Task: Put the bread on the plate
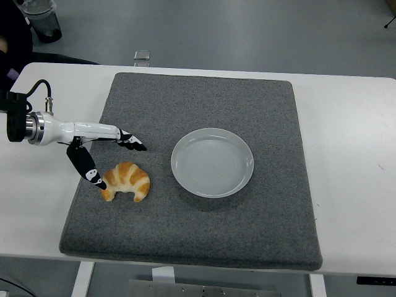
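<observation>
Bread (pixel 126 180), a golden croissant, lies on the grey mat (pixel 204 235) near its left edge, toward the front left corner, with its two tips pointing at the near edge of the table (pixel 352 154). It is not on the plate (pixel 212 162), which sits empty near the middle of the mat, just to the right of the bread with a strip of mat between them.

The left hand (pixel 99 148) reaches in from the left edge of the table, white at the wrist and black at the tips. It is spread wide and holds nothing. The fingers (pixel 131 142) stretch out flat toward the plate, above and behind the bread, clear of it. The thumb (pixel 86 168) points down and forward on the near side; its tip comes right to the bread's left end, and from here I cannot tell whether it touches the crust or stops just beside it. So the bread sits mostly beyond the tips of thumb and fingers, ungrasped.
</observation>
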